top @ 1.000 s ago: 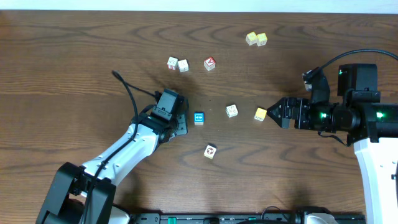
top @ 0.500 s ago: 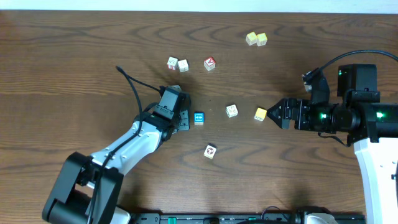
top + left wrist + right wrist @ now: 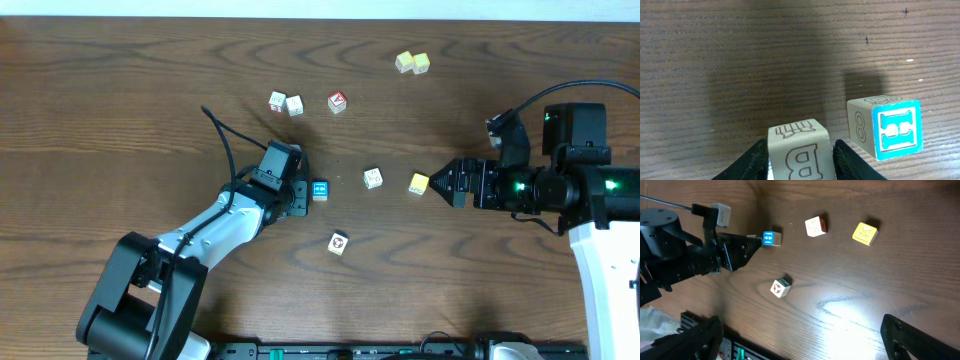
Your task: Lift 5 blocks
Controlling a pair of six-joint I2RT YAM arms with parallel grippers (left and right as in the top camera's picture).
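Observation:
A cream block printed with a B (image 3: 800, 150) stands between the fingers of my left gripper (image 3: 800, 167). The jaws are open, with thin gaps on both sides of it. Just right of it sits the blue block (image 3: 892, 129), which lies beside the left gripper (image 3: 300, 190) in the overhead view (image 3: 320, 189). Further right are a cream block (image 3: 373, 178) and a yellow block (image 3: 419, 184). A block with a red-and-black mark (image 3: 338, 242) lies nearer the front. My right gripper (image 3: 440, 182) is wide open and empty, its tips just right of the yellow block.
At the back of the wooden table are a pale yellow-green pair of cubes (image 3: 412, 62), a red-topped cube (image 3: 337, 101) and two white cubes (image 3: 285, 103). A black cable (image 3: 222, 140) loops over the left arm.
My left gripper has shifted slightly right, toward the blue block, and its jaws have widened around the B block. The right arm has not moved.

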